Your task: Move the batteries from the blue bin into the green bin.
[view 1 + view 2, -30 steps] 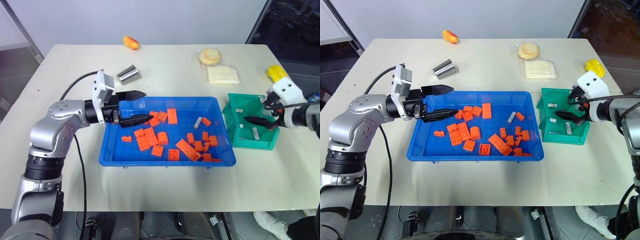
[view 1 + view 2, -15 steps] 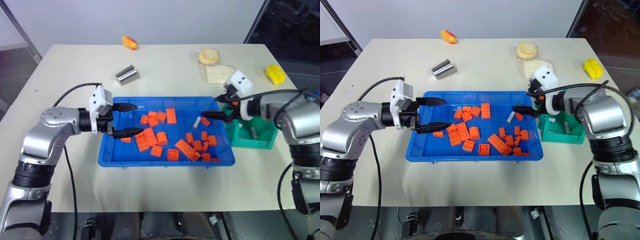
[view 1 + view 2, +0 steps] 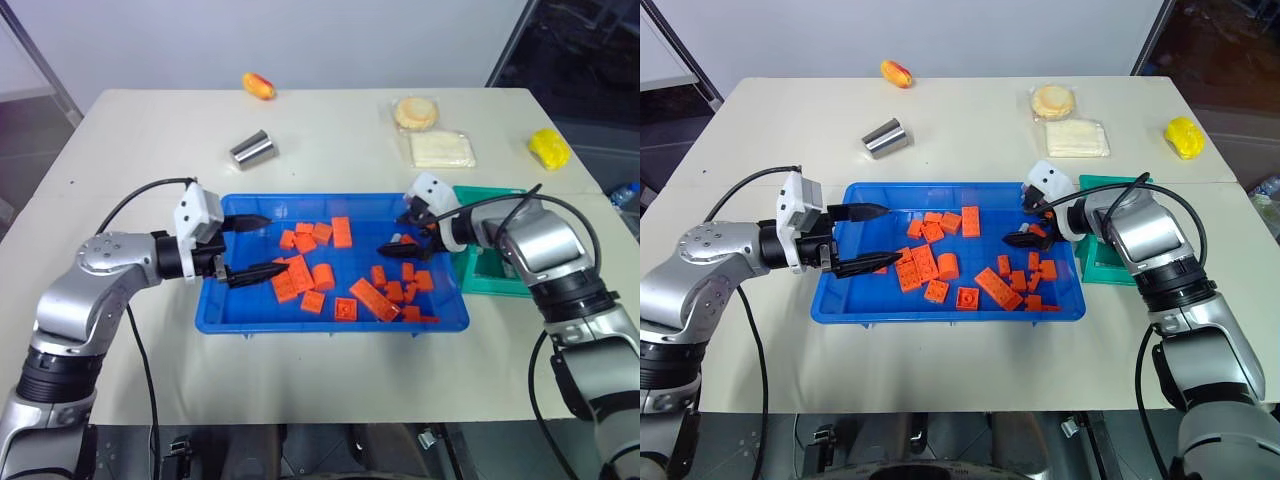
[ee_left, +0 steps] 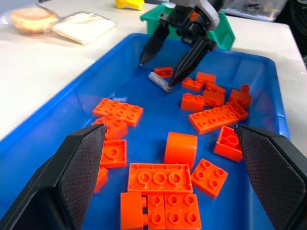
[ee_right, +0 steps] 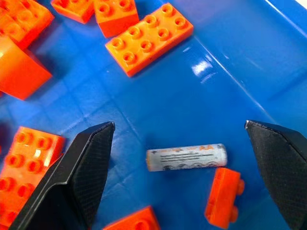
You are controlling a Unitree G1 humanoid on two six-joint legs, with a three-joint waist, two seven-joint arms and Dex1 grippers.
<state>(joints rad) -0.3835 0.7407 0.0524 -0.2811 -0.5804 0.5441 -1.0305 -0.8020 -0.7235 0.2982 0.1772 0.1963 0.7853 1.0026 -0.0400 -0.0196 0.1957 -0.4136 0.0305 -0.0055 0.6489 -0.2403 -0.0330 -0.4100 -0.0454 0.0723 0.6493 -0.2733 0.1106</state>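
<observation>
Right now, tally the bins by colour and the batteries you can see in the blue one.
Blue bin: 1
Green bin: 1
Battery, lying in the blue bin: 1
Total: 3

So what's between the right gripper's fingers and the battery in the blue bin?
Nothing: in the right wrist view the battery lies on bare blue bin floor between the open right gripper fingers, untouched.

We see our right gripper (image 4: 175,55) spread open over the battery (image 4: 159,81) among orange blocks (image 4: 118,110) in the blue bin (image 4: 67,98), green bin (image 4: 226,34) behind.
</observation>
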